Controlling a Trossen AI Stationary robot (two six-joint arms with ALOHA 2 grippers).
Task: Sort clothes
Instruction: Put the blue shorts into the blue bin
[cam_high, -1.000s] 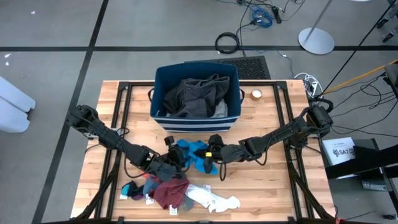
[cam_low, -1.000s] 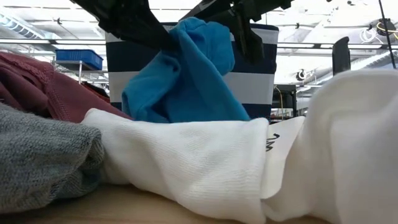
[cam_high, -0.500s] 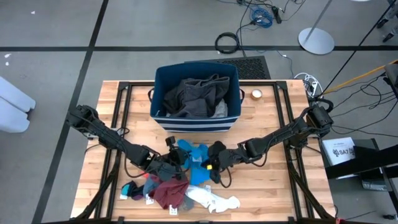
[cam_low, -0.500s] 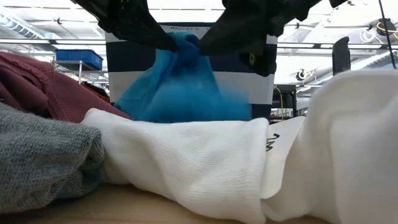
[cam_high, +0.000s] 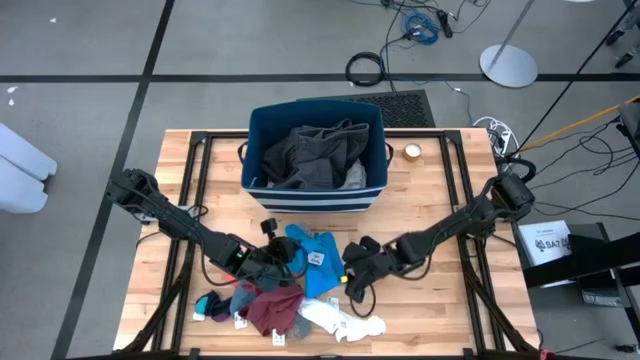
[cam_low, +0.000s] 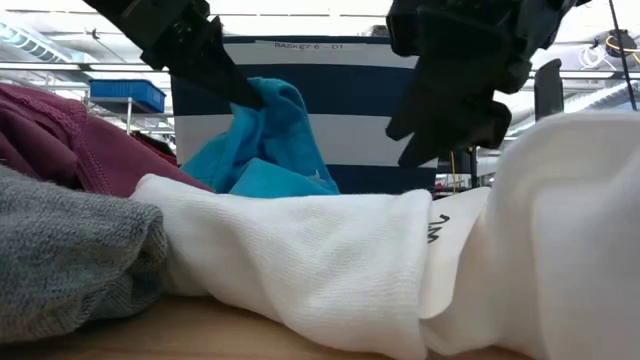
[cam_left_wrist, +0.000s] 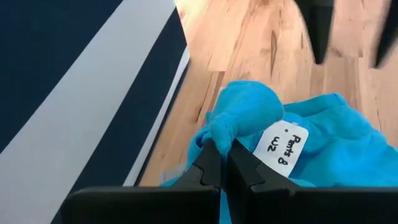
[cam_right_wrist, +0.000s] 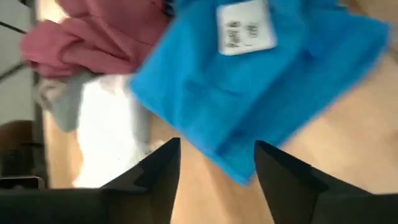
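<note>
The navy bin (cam_high: 315, 150) with white stripes stands at the far middle of my table (cam_high: 440, 300); it holds a crumpled dark grey garment (cam_high: 312, 152) with a sliver of white cloth at its near right corner; a small round item sits on the wood just beside the bin's right end.

The tabletop is pale wooden planks framed by black rails; grey floor surrounds it, with coiled cables and a round stand base beyond; shelving and a blue crate show in the room behind.

My left gripper (cam_left_wrist: 219, 163) is pinched tight on a bunched corner of the bright blue piece (cam_high: 318, 258), which lies in front of the bin and carries a white tag; my right gripper (cam_right_wrist: 214, 163) hangs just beside its right edge, fingers spread wide and holding nothing.

Nearer the front lie a maroon piece (cam_high: 272, 308), soft and rumpled, a ribbed white sock (cam_high: 345, 322), and small teal and grey bits at the left.
</note>
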